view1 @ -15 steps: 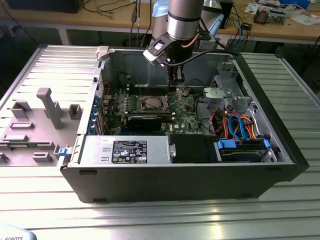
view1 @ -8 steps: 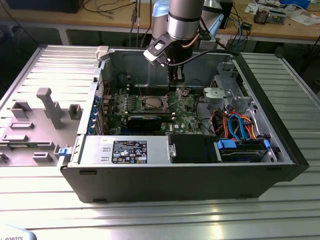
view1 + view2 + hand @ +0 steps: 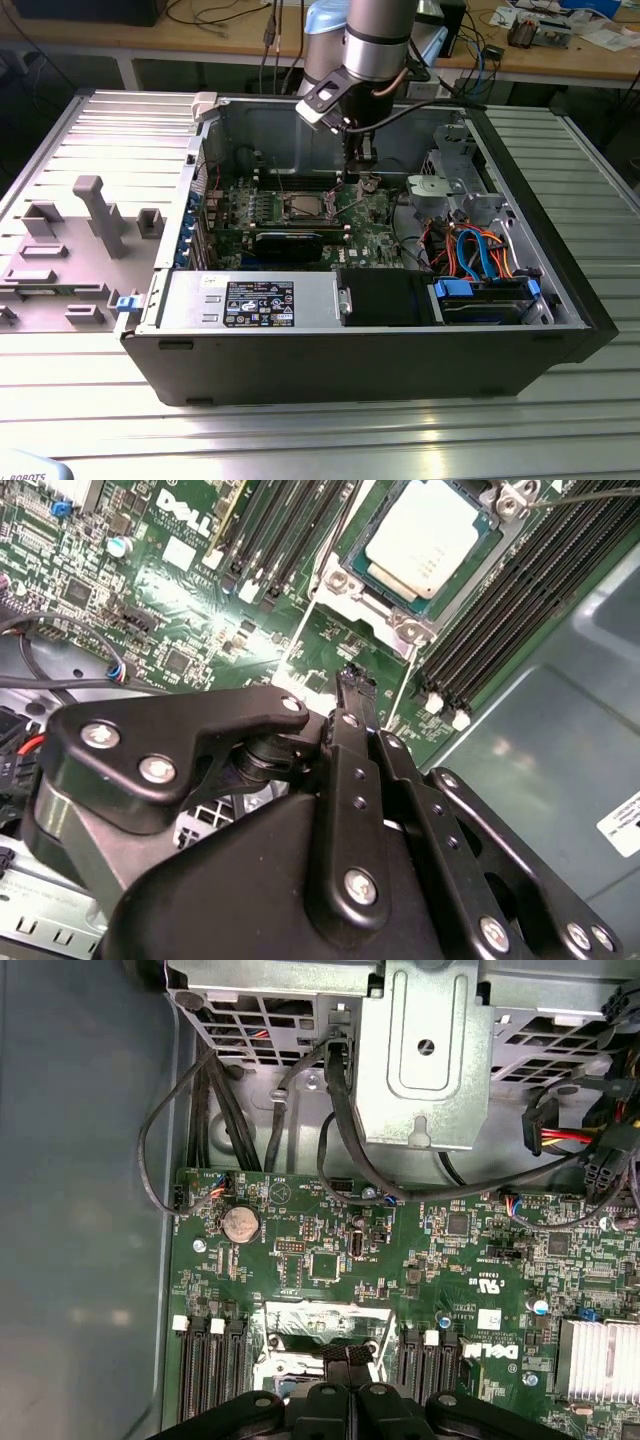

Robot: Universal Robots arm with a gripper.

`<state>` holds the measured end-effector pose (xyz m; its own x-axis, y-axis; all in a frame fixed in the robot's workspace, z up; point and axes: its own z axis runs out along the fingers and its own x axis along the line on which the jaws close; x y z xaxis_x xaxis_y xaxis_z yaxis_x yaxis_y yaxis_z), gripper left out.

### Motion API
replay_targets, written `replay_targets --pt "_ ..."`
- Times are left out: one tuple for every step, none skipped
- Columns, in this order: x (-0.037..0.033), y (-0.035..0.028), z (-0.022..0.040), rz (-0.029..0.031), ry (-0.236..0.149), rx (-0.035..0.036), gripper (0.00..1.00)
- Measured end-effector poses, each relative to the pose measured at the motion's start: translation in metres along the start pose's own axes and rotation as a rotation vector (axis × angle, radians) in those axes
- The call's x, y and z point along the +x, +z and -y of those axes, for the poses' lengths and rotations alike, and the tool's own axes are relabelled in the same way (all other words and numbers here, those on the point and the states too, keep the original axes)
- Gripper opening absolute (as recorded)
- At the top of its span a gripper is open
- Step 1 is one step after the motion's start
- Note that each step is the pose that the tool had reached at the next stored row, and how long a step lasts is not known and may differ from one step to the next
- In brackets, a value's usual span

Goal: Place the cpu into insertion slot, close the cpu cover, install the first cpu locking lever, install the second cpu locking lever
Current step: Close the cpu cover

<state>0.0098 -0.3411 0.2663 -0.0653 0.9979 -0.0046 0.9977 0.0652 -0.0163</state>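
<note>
The cpu point(image 3: 430, 535), a flat square chip with a silver-grey top, lies in the insertion slot point(image 3: 338, 580) on the green motherboard. In the exterior view the insertion slot point(image 3: 305, 205) lies a little toward that view's left of my gripper point(image 3: 357, 162). My gripper point(image 3: 352, 677) hovers above the board just off one edge of the slot, fingers shut together with nothing between them. In the first wrist view the gripper point(image 3: 347, 1352) reaches over the slot's silvery rim point(image 3: 320, 1322). A thin wire lever point(image 3: 590, 492) runs beside the slot. Whether the cpu cover lies flat I cannot tell.
Black memory slots point(image 3: 510, 610) flank the socket on both sides. Loose black cables point(image 3: 330, 1130) and a metal drive cage point(image 3: 430, 1050) stand past the board. The open computer case point(image 3: 560, 240) walls in the work area. A grey fixture tray point(image 3: 80, 240) lies at the exterior view's left.
</note>
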Motion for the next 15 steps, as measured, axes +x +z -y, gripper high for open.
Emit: replay_targets --pt "-0.0001 0.0001 -0.0010 0.0001 0.000 0.0000 0.11" --pt "-0.0001 0.0003 -0.0019 0.0002 0.000 -0.0006 0.11" --pt "-0.0001 0.0004 -0.0025 0.0002 0.000 -0.0010 0.11" --pt "-0.0001 0.0005 -0.0028 0.0001 0.000 -0.0014 0.11" --pt "-0.0002 0.0006 -0.0038 0.0002 0.000 -0.0019 0.11" --pt "-0.0002 0.0008 -0.0047 0.0002 0.000 -0.0022 0.11" --pt "-0.0003 0.0009 -0.0057 0.0002 0.000 -0.0025 0.11" --pt "-0.0004 0.0011 -0.0066 0.0002 0.000 -0.0027 0.11" --pt "-0.0004 0.0017 -0.0078 0.0002 0.000 -0.0037 0.11" --pt "-0.0005 0.0022 -0.0086 0.0003 0.000 -0.0046 0.11" --pt "-0.0005 0.0025 -0.0091 0.0005 0.000 -0.0055 0.11" --pt "-0.0005 0.0026 -0.0091 0.0005 0.000 -0.0056 0.11" --pt "-0.0005 0.0026 -0.0091 0.0004 0.000 -0.0061 0.11" --pt "-0.0005 0.0026 -0.0091 0.0004 0.000 -0.0063 0.11" --pt "-0.0005 0.0026 -0.0091 0.0005 0.000 -0.0064 0.11"
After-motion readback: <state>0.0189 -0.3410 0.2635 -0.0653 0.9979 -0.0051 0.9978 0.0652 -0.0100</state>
